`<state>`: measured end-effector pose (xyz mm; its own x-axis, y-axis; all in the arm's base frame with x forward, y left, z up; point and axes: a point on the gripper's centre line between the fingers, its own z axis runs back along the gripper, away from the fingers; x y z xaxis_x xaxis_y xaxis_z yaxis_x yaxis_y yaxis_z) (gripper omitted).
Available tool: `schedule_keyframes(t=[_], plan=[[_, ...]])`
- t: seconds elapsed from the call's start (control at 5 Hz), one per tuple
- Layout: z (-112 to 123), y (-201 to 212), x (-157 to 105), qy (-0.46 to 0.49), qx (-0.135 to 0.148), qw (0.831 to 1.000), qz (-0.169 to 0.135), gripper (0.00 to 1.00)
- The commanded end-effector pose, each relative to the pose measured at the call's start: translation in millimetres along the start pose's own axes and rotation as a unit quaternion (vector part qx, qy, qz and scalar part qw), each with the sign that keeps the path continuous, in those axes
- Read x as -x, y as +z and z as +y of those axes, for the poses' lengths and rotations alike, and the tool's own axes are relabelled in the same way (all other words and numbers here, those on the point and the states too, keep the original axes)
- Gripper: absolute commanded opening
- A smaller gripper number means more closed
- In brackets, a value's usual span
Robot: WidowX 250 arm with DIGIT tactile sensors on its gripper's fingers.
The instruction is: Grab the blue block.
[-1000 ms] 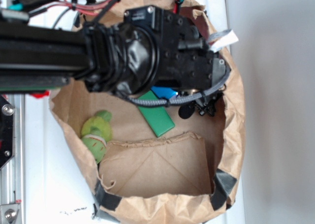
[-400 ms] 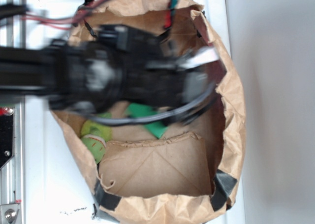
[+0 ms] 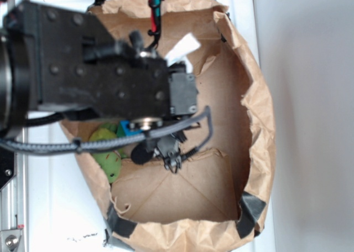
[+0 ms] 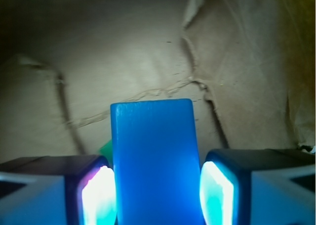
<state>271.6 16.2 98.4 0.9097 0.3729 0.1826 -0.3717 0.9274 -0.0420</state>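
Note:
The blue block, a flat bright-blue slab, stands upright between my two lit fingers in the wrist view, and my gripper is shut on its sides. Brown paper lies beyond the block. In the exterior view only a small blue corner of the block shows under the black wrist housing. The gripper there is mostly hidden by the arm, at the left side of the paper bag's inside.
An open brown paper bag surrounds everything, with its walls close by. A folded paper flap covers the near floor. A green plush toy lies at the bag's left. A sliver of green shows behind the block.
The arm has swung from the bag's middle right to its left side. The blue block went with it, and bits of the green slab still show beside the block.

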Motion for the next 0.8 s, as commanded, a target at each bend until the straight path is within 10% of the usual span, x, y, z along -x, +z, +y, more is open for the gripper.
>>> schedule_keyframes(t=[0.0, 0.6], plan=[[5, 56, -25, -0.014, 0.046, 0.999, -0.017, 0.00], [-8, 92, -7, -0.111, 0.035, 0.987, -0.114, 0.00]])
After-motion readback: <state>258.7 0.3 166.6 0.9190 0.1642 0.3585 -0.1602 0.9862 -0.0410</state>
